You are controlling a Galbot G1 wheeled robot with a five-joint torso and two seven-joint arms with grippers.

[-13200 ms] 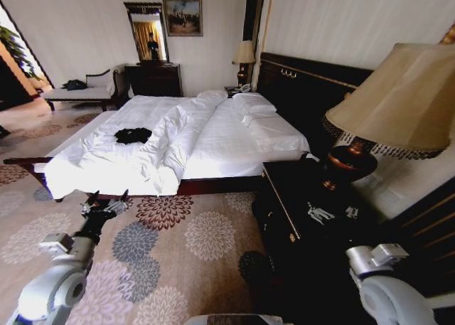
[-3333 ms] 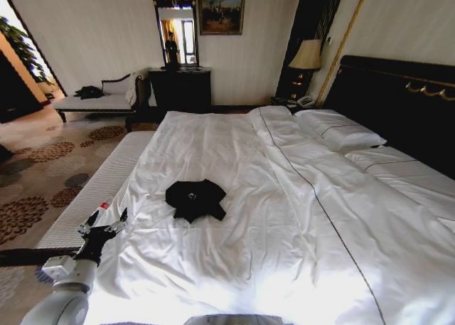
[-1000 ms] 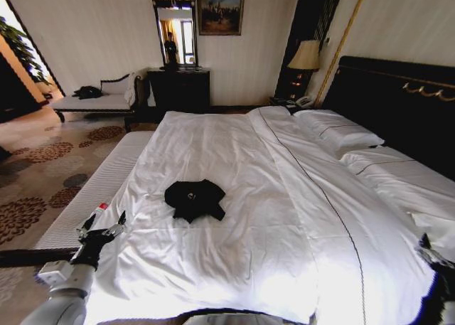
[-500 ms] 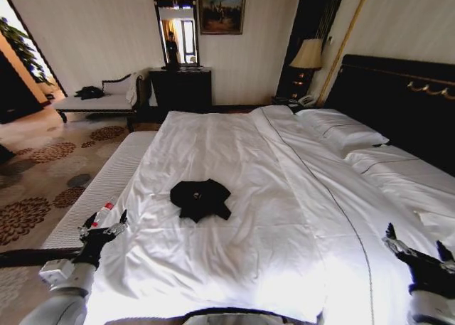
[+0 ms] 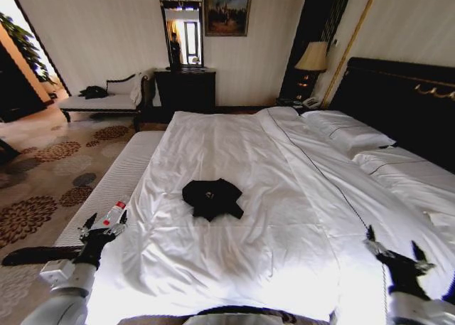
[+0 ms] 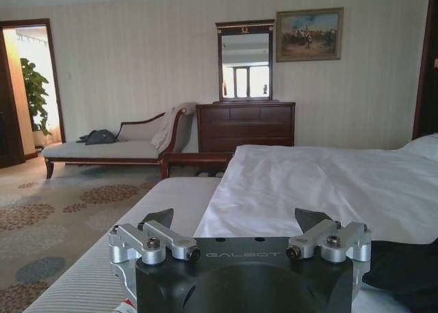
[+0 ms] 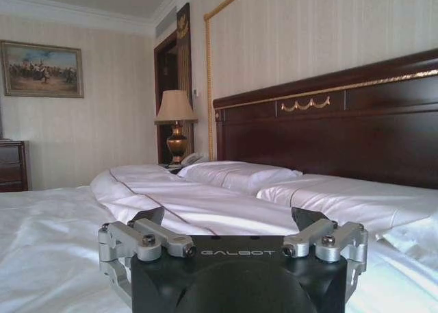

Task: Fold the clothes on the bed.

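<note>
- The black T-shirt (image 5: 212,198) is lying bunched in a heap on the white duvet (image 5: 234,254), roughly mid-bed, on the robot's left half of the bed (image 5: 398,170) and well short of the pillows (image 5: 348,134).
- Heap is crumpled, so no collar or hem direction is reading clearly. The outline is slightly wider across the bed than along it, with a lobe trailing toward the robot's right. Chest lettering is too small to make out; just a small pale mark near the centre.
- Left hand (image 5: 102,229) is hanging low at the bed's left edge, fingers spread wide, holding nothing. A small white bottle with a red cap (image 5: 114,215) is sitting just beside its fingertips.
- Right hand (image 5: 393,252) is hovering over the duvet on the right side, fingers also spread wide and empty.
- Both hands are well apart from the shirt, one on each flank. Judgement: they are being staged open either side so they can close in on the garment from two sides to spread it flat.
- Folding not yet started; the shirt needs flattening first.
- A chaise (image 5: 106,97) and dresser (image 5: 186,90) are standing against the far wall, not involved.
</note>
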